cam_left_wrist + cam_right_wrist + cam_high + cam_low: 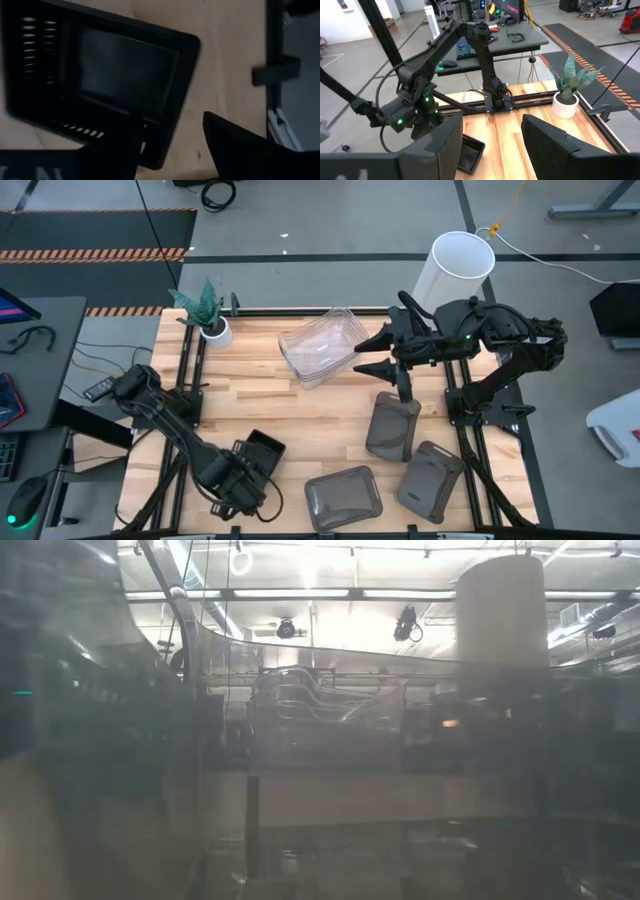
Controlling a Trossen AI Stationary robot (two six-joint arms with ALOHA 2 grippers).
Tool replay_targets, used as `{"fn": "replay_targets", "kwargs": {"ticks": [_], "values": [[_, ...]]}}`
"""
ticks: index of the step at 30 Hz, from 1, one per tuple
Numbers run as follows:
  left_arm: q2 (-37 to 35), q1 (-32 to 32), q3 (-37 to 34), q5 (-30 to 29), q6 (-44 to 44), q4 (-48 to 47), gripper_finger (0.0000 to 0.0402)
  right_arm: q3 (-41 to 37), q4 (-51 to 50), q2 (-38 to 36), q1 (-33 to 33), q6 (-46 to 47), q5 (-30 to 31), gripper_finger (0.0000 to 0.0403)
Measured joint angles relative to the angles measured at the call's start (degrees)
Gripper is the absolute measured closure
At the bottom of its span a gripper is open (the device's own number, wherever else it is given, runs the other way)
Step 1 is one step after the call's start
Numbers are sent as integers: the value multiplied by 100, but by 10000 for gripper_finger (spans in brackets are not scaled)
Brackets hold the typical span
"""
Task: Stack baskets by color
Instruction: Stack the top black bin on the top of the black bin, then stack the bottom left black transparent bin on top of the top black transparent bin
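At the near left of the tabletop (pixel 300 430), the left hand (pixel 245 480) stands with fingers apart over the black baskets (pixel 262 452), apparently just set down, while the right hand (pixel 372 352), fingers apart, hovers by the clear baskets (pixel 318 345); the grey baskets (pixel 392 425) call for stacking next.

i'm in a robotics lab: concrete floor with hazard-striped tape (pixel 95 252) at 11 o'clock, a desk (pixel 512 37) with cables, and a wooden worktable (pixel 310 420).
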Motion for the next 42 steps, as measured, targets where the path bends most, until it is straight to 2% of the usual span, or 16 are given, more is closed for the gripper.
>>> {"fn": "replay_targets", "kwargs": {"ticks": [7,16,25,30,35,42], "values": [[119,-175,-53,-1196,-686,-203,235,2,14,-10,-77,165,16,195],[255,-325,-783,-1576,-1078,-59,281,2,15,-35,-145,176,19,195],[253,-365,-1289,-1763,-1630,112,287,2,7,-54,-250,67,14,195],[253,-439,-1287,-2606,-1622,102,287,2,22,-101,-367,-5,-74,195],[79,-336,-1005,-2308,-1594,-68,288,2,18,-138,-385,70,-212,195],[-838,-204,-839,-2399,-442,869,297,5,-549,172,-304,198,-570,195]]}}
